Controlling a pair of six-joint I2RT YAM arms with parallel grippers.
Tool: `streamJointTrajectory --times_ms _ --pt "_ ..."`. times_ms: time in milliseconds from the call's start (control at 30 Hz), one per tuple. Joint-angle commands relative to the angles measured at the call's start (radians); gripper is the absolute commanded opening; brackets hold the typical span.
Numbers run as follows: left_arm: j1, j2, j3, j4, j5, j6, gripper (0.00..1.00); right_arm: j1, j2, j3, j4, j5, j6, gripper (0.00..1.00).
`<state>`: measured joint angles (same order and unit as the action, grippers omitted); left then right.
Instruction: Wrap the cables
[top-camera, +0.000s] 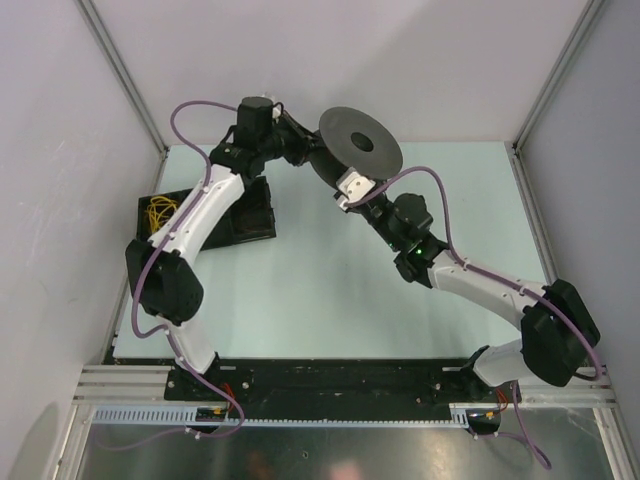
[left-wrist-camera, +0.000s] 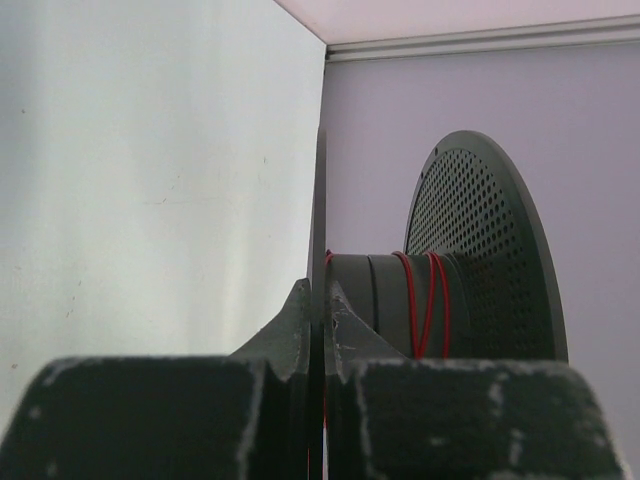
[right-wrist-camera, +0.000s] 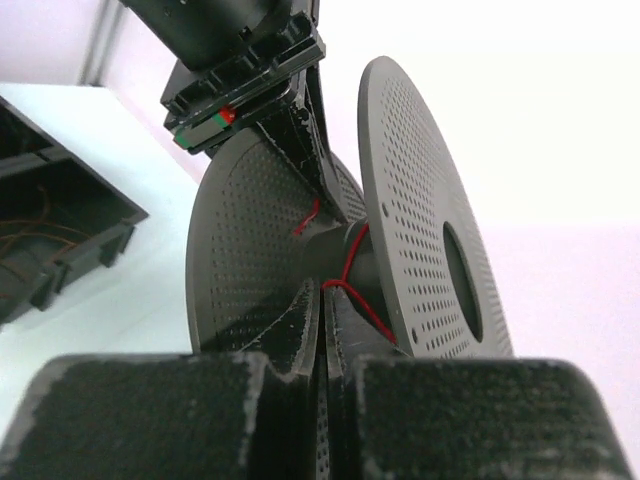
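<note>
A dark grey spool (top-camera: 362, 140) is held up off the table near the back wall. The cables (left-wrist-camera: 427, 300) are thin red wire, wound a few turns round the spool's hub (left-wrist-camera: 385, 300) between two perforated flanges. My left gripper (left-wrist-camera: 318, 292) is shut on the thin edge of one flange (left-wrist-camera: 320, 200). My right gripper (right-wrist-camera: 325, 292) is shut on the red wire, between the two flanges, and the left gripper (right-wrist-camera: 250, 70) shows above it. A loop of the red wire (right-wrist-camera: 352, 262) runs from the hub over my right fingertip (right-wrist-camera: 345, 300).
A black open box (top-camera: 205, 215) holding thin yellow wires (top-camera: 162, 212) sits on the table at the left, beneath the left arm; its corner (right-wrist-camera: 60, 240) shows in the right wrist view. White walls close in the back and both sides.
</note>
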<state>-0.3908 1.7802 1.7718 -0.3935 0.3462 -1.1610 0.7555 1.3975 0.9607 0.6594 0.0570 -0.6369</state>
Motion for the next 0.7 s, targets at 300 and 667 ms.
streamJointTrajectory --times_ms 300,667 --pt "-0.067 -0.017 -0.233 0.466 0.061 -0.048 0.00 -0.034 0.051 -0.068 0.223 -0.097 -0.266 0.00" --pt "-0.088 0.022 -0.381 0.745 0.166 -0.047 0.00 -0.054 0.062 -0.175 0.247 -0.182 -0.376 0.00"
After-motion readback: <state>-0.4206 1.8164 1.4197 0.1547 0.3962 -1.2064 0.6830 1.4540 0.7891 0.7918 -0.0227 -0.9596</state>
